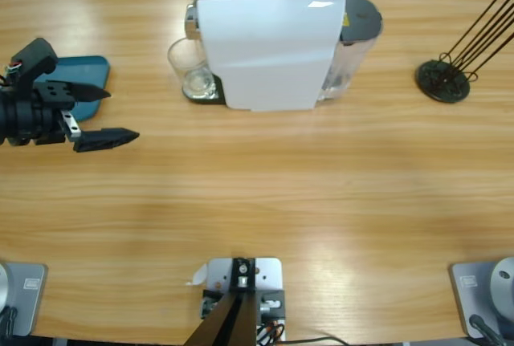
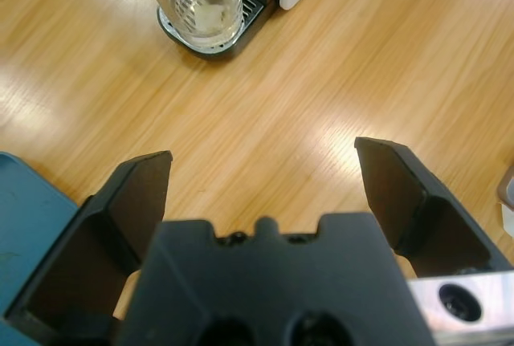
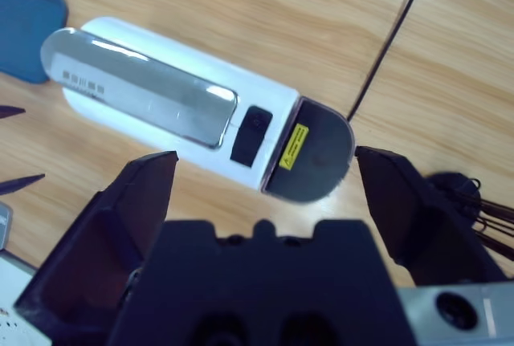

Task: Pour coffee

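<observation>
1. High view: the white coffee machine [image 1: 269, 45] sits at the far middle of the wooden table [image 1: 281, 193], with a clear glass [image 1: 191, 69] parked on its black drip tray [image 1: 210, 95] at the machine's left end.
2. Coffee-wise, the glass looks pretty much empty from above. In the left wrist view there's just something pale at the bottom of it [image 2: 210, 15], and I honestly can't tell if that's liquid or only the grate showing through.
3. The left claw [image 1: 108, 113] comes in from the left edge, jaws spread wide apart with nothing between them. It's well apart from the glass, hovering just beside a blue mat [image 1: 84, 81] near that edge.
4. Left wrist view backs that up: both black jaws open over bare wood, glass and tray up ahead, blue mat [image 2: 24, 217] at the lower left.
5. The right claw [image 3: 265, 177] doesn't show in the high view. Its own camera looks down on the machine's top from well above, jaws apart and holding nothing.
6. Over on the right there's a black round-based stand with thin rods [image 1: 446, 77], away from everything else.
</observation>
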You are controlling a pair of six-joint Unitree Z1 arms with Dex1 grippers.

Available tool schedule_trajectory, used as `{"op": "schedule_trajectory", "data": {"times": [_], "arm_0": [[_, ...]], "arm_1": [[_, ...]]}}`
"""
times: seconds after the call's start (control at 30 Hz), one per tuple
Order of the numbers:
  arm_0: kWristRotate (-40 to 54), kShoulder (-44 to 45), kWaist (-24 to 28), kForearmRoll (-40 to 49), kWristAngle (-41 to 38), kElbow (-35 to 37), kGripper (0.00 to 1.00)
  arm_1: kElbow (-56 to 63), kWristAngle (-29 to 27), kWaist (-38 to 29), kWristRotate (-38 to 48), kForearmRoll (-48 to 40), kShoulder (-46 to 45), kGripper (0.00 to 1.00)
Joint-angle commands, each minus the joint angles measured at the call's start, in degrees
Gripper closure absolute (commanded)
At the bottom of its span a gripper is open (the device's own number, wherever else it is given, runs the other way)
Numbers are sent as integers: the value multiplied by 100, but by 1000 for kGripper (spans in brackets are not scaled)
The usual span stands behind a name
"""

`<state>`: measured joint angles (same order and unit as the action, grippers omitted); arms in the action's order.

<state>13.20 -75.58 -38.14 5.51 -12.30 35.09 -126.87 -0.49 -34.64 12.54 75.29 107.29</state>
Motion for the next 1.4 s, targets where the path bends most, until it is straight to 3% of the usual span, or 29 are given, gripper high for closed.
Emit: {"op": "schedule_trajectory", "data": {"times": [0.03, 0.33, 0.47, 0.7, 0.83, 1.4], "arm_0": [[95, 662, 98, 393, 56, -71, 0], [70, 1328, 114, 581, 175, -66, 0], [40, 1458, 102, 943, 156, 98, 0], [-482, 2123, 45, 1405, 154, 159, 0], [-477, 2325, 44, 1407, 174, 270, 0], [-542, 1847, 1, 783, -67, -18, 0]], "arm_1": [[1350, 39, -75, -378, -28, -1558, 0], [5300, 88, -89, -549, -1522, -4098, 0], [6360, -253, -87, -598, -2039, -4924, 0], [8334, -260, -87, -1319, -4308, -6093, 0], [8995, -250, -91, -1377, -5328, -6375, 0], [9206, -142, -105, -1319, -5483, -6406, 0]]}}
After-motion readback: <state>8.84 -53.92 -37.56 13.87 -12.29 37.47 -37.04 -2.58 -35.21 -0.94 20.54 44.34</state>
